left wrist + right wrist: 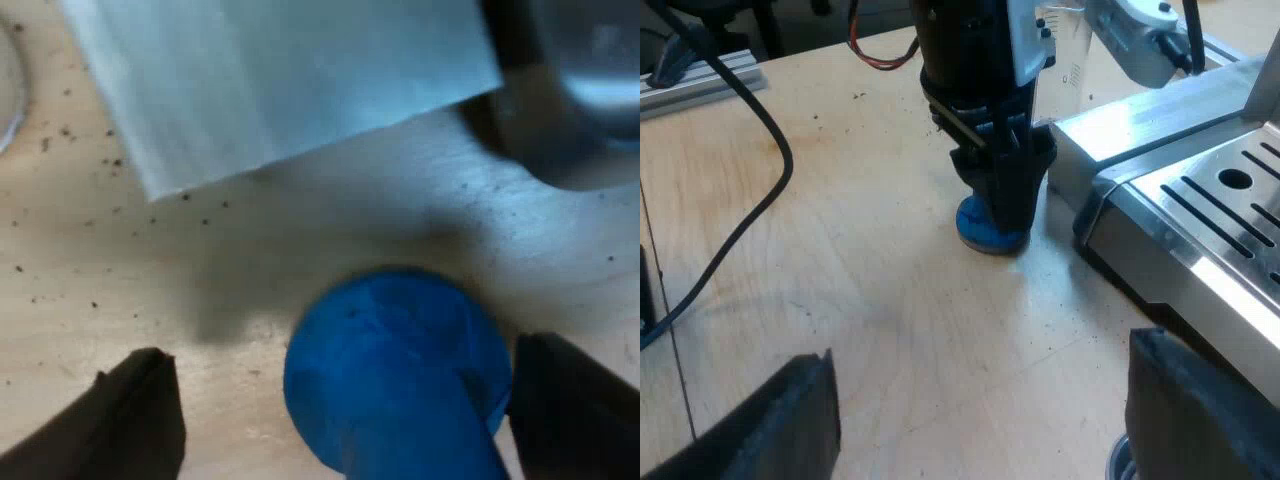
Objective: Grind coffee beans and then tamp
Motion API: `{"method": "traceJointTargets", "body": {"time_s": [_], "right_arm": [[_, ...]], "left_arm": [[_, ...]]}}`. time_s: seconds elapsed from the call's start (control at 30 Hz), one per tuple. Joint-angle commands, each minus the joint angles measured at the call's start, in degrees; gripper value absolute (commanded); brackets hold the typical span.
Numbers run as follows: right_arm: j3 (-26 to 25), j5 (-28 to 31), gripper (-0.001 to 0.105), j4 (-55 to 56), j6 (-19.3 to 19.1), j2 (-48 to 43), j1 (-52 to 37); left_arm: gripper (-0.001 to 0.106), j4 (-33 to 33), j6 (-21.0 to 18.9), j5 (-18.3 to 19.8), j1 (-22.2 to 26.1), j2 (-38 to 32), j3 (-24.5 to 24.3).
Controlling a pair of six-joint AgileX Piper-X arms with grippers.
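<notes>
Wooden surface (840, 270) under everything, and on it stands the machine (1200, 210), slotted metal tray (1240, 200) on top. Facing it is the right gripper (980, 352), jaws wide apart above bare wood. Near the machine's corner the left gripper (340, 355) sits low over the blue tamper (400, 370), jaws apart around it. One finger (575, 410) is right up against it and the other is clear. The tamper's base rests on the surface, just beside the machine. A measuring glass (1072, 65) stands beyond. Dark specks (60, 130) dot the wood.
</notes>
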Motion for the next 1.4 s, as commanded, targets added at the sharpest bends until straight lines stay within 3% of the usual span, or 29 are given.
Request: {"method": "traceJointTargets", "body": {"time_s": [0.03, 0.1, 0.13, 0.27, 0.5, 1.03, 1.13, 1.27, 1.4], "right_arm": [[-0.06, -0.15, 0.063, -0.55, -0.49, -0.10, -0.02], [-0.06, -0.15, 0.063, -0.55, -0.49, -0.10, -0.02], [-0.06, -0.15, 0.063, -0.55, -0.49, -0.10, -0.02], [-0.06, -0.15, 0.063, -0.55, -0.49, -0.10, -0.02], [-0.06, -0.15, 0.063, -0.55, -0.49, -0.10, -0.02], [-0.06, -0.15, 0.063, 0.06, -0.49, -0.10, -0.02], [-0.06, 0.13, 0.063, 2.60, -0.49, -0.70, -0.02], [-0.06, 4.93, 0.063, 7.23, 0.31, -1.74, -0.19], [1.27, 12.78, 0.063, 7.97, 0.71, -3.05, -0.18]], "left_arm": [[0.060, 0.12, 0.19, 0.54, 0.02, -0.26, -0.11], [0.038, 0.40, 0.42, 1.51, 0.02, -0.26, -0.11], [0.034, 0.49, 0.55, 1.77, 0.02, -0.26, -0.11], [0.000, 2.27, 1.97, 1.96, 0.02, -0.26, -0.11], [0.000, 5.51, 2.39, 1.96, -0.30, -4.76, -0.11], [0.000, 14.31, 1.61, 3.92, -1.34, -34.23, -0.11], [0.000, 14.57, 1.29, 6.27, -1.34, -39.24, -0.11], [0.000, 14.85, 0.31, 10.15, -1.73, -44.09, -0.11], [0.000, 15.16, -0.33, 13.70, -6.77, -48.13, -0.11]]}}
